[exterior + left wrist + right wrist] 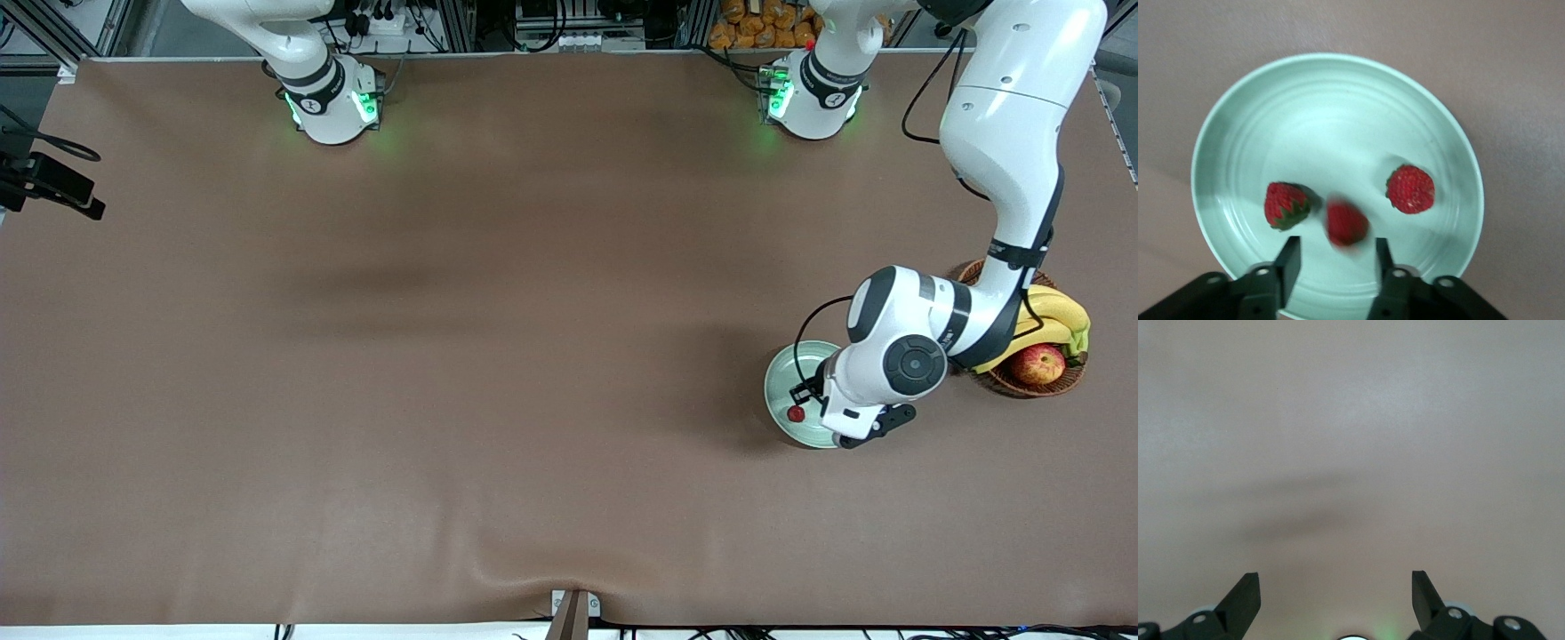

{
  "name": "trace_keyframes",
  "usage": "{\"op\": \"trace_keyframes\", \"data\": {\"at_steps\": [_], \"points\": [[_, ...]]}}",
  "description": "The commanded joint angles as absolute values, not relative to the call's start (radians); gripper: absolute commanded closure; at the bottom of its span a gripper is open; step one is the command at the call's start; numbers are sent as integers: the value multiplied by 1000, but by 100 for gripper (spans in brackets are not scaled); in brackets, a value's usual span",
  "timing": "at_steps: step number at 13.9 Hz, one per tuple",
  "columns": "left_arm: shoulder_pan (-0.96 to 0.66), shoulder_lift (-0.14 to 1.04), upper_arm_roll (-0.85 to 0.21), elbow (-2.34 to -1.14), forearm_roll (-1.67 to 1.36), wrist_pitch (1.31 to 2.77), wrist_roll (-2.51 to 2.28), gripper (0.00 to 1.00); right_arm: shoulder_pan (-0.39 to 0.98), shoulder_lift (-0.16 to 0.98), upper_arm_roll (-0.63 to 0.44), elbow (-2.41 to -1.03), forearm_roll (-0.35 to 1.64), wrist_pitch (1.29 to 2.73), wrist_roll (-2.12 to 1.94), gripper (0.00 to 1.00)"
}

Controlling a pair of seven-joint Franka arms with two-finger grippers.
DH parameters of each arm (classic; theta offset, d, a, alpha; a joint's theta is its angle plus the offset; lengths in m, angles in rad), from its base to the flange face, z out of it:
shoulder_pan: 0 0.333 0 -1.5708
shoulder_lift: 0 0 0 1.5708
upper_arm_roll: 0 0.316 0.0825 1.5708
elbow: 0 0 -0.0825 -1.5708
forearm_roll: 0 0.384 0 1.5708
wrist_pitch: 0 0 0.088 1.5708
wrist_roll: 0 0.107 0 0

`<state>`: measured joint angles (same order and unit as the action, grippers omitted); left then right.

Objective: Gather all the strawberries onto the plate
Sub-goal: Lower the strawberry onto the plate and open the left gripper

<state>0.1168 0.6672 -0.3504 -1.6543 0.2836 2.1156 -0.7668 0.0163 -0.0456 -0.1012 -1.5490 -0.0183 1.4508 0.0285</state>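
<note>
The pale mint-green plate [787,373] lies toward the left arm's end of the table, beside the wicker basket. In the left wrist view the plate [1325,120] holds three strawberries: one with a green cap [1286,205], one without a visible cap [1411,189], and a blurred one [1347,223] just off the fingertips. My left gripper [1336,243] is open and empty above the plate [811,393]. The front view shows only one strawberry [796,413]; the arm hides the others. My right gripper [1336,587] is open and empty over bare table.
A brown wicker basket [1022,388] with bananas [1058,311] and a red-yellow apple [1038,363] stands beside the plate, partly under the left arm. The brown table cover [444,356] stretches toward the right arm's end.
</note>
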Motion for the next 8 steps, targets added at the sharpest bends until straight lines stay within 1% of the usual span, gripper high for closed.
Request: {"op": "trace_keyframes", "data": {"at_steps": [1, 4, 8], "points": [[127, 603, -362, -1652, 305, 2095, -750, 0, -3, -64, -91, -1566, -20, 1451, 17, 0], [130, 503, -367, -1620, 293, 2042, -703, 0, 5, -64, -86, -1559, -29, 1448, 21, 0], [132, 384, -373, -1527, 270, 1893, -603, 0, 12, -63, -83, -1557, -20, 1447, 23, 0]]}}
